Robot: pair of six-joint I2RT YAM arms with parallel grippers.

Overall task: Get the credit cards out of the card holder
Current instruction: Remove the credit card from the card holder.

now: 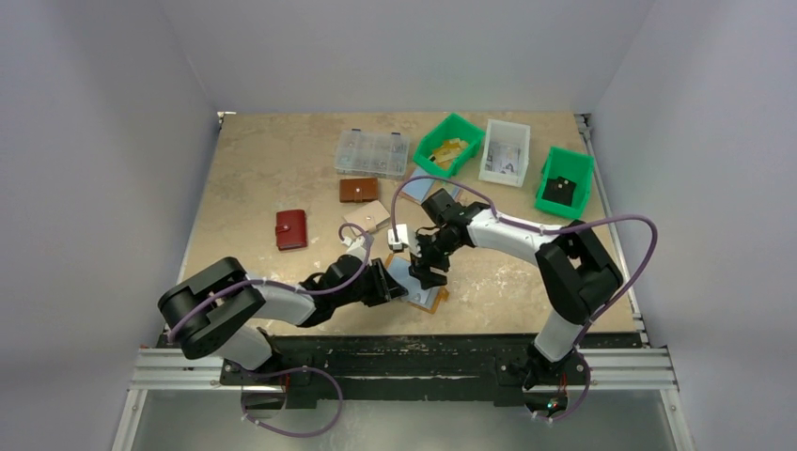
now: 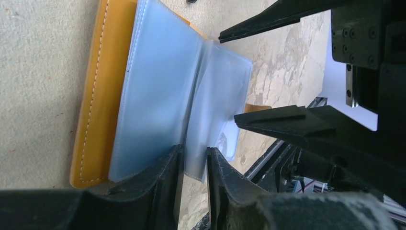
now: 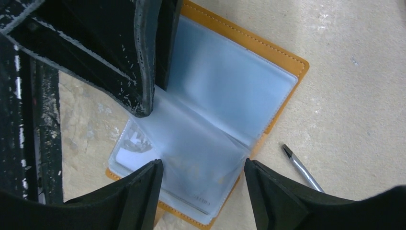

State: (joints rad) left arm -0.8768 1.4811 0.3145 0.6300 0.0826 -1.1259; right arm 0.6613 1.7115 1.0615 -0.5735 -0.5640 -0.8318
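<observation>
The mustard card holder (image 1: 428, 299) lies open near the table's front edge, its translucent blue-grey sleeves fanned out (image 3: 225, 86). Credit cards show dimly inside the sleeves: a pale one with grey print (image 3: 131, 153) and one with faint lettering (image 3: 201, 195). My left gripper (image 2: 194, 160) comes in from the left, its jaws narrow with a raised sleeve page between them at the fold. The right gripper (image 3: 202, 165) hovers open just above the holder's lower half, fingers wide on either side of a sleeve and touching nothing.
A red wallet (image 1: 291, 229) and a brown wallet (image 1: 358, 190) lie further back on the left. A clear compartment box (image 1: 372, 153), two green bins (image 1: 449, 143) (image 1: 565, 181) and a white bin (image 1: 505, 152) line the back. A thin metal pen (image 3: 301, 167) lies beside the holder.
</observation>
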